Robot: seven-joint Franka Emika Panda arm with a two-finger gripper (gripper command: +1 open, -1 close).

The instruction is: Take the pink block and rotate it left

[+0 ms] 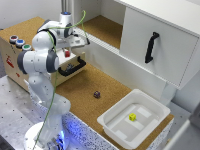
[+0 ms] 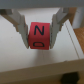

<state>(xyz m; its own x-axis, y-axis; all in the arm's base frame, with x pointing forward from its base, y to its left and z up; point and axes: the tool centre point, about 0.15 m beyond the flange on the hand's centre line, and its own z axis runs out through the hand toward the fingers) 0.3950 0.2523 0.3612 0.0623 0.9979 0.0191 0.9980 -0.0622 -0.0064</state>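
Observation:
The pink block [image 2: 40, 36], printed with black letters, sits between my two fingers in the wrist view, with a finger [image 2: 20, 27] pressed against each side. Below it lies a white surface. In the exterior view the pink block [image 1: 67, 53] shows as a small reddish cube just under my gripper [image 1: 68, 49], at the wooden box on that view's left, above a black drawer handle [image 1: 72, 68]. My gripper [image 2: 40, 40] is shut on the block.
A small dark block [image 1: 96, 94] lies on the cork table. A white bin [image 1: 150, 122] at the front right holds a yellow block [image 1: 132, 117]. A white cabinet with a black handle [image 1: 151, 46] stands behind. Coloured buttons [image 1: 19, 42] top the wooden box.

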